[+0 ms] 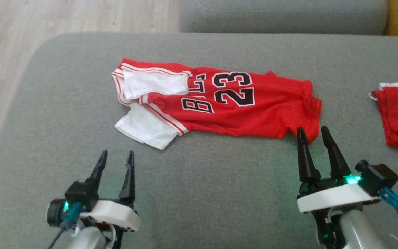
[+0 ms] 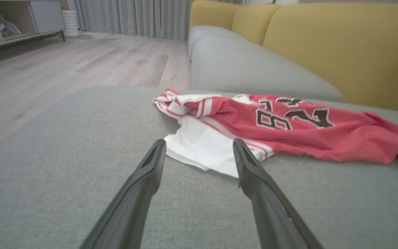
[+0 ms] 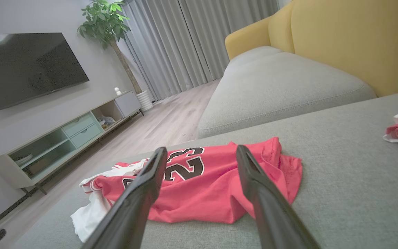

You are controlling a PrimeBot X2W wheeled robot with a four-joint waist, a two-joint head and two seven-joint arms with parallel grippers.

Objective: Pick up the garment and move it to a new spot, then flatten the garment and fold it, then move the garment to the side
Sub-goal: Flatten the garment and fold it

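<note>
Presently: crumpled red-and-white number-23 basketball jersey [image 1: 226,103] lay central on grey fabric sofa seat [image 1: 199,200]; left gripper [image 1: 117,154] and right gripper [image 1: 312,128] hung over seat's near part, fully open, empty; pick-up judged pending, needing closure on cloth.

The red garment [image 1: 254,110] carries the number 23 [image 1: 234,88] in big black digits with a white outline. In the head view the digits lie sideways. The same number can be read in the right wrist view, partly behind a dark finger. Beside it stand black letters [image 1: 197,104], cut by a fold: a "B" is clear, and the others cannot be read for sure.
</note>
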